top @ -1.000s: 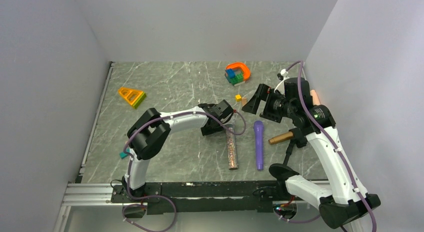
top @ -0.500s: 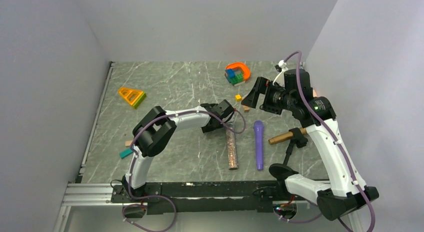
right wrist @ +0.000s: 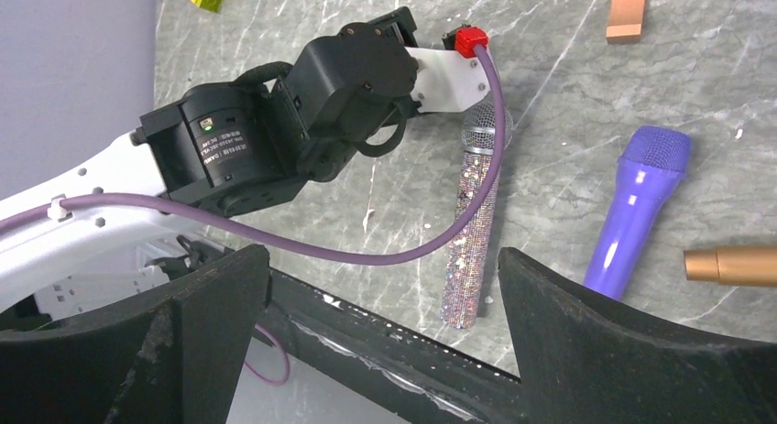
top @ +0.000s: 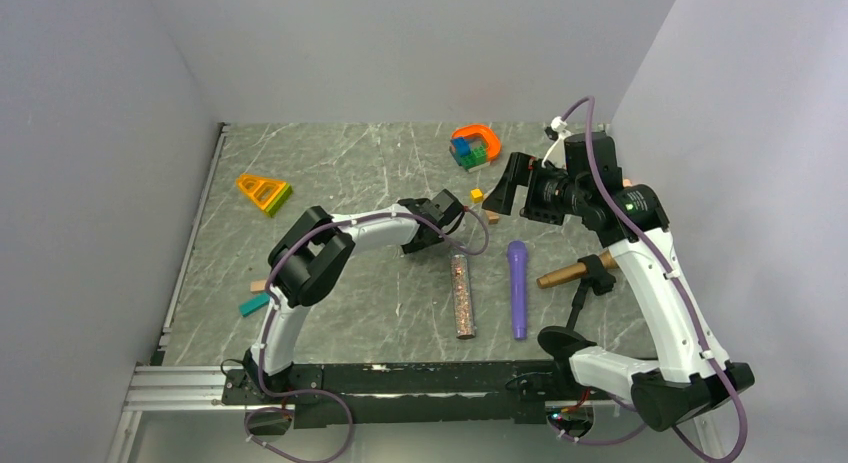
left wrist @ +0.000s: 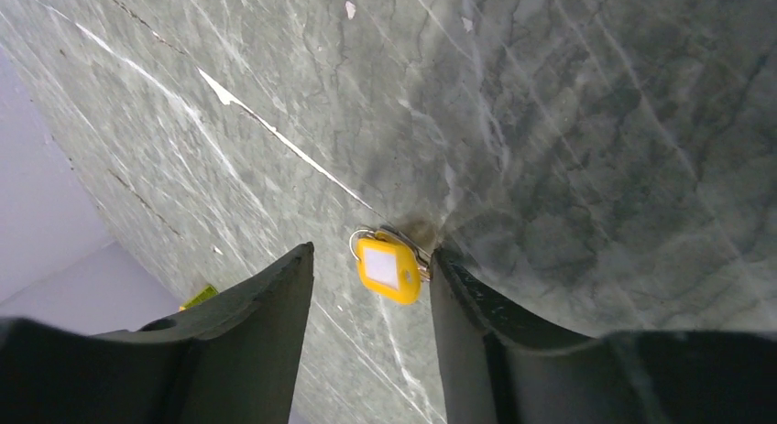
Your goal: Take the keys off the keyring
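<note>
In the left wrist view the keys show as a small yellow tag (left wrist: 388, 269) with a white label, lying flat on the marble table and hung on a thin metal keyring (left wrist: 360, 240). My left gripper (left wrist: 371, 252) is open and low over the table, one finger on each side of the tag. The right finger (left wrist: 458, 296) is close against the ring side; whether it touches is unclear. From above, the left gripper (top: 447, 212) hides the keys. My right gripper (top: 506, 187) hangs open above the table, tilted toward the left arm, nothing between its fingers (right wrist: 383, 259).
A glitter microphone (top: 462, 297), a purple microphone (top: 517, 288) and a gold one (top: 565, 274) lie near the front. A small yellow cube (top: 477, 195) and a copper block (top: 491, 218) sit between the two grippers. Colored blocks (top: 474, 146) at the back, a triangular frame (top: 263, 193) far left.
The left gripper has slid away from the glitter microphone's head toward the back, and its jaws have narrowed. The right gripper has lifted and shifted slightly toward the back.
</note>
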Tool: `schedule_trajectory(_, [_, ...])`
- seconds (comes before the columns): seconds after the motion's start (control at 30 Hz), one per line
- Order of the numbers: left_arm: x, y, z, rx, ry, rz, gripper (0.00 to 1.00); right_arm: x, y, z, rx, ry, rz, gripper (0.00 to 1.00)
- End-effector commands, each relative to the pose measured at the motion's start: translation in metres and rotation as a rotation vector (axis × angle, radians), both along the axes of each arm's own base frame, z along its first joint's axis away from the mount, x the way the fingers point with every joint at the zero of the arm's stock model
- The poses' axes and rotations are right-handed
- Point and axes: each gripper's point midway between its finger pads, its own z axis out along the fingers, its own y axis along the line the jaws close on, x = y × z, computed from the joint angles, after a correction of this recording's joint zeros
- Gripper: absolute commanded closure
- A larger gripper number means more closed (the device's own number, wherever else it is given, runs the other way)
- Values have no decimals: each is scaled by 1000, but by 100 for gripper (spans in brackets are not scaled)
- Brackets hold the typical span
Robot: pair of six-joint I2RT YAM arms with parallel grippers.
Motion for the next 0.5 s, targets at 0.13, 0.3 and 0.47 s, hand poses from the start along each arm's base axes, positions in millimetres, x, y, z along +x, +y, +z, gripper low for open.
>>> schedule_trajectory(0.13, [0, -6, -8, -15, 21, -17, 61, 5, 0, 10, -7, -32, 16, 0])
schedule_trajectory(0.3, [1, -10, -1, -32, 16, -25, 74, 6, 0, 9, -6, -29, 14, 0])
schedule_trajectory(0.47, [6, -12, 11, -37, -11, -28, 100, 6, -1, 8, -5, -29, 9, 0])
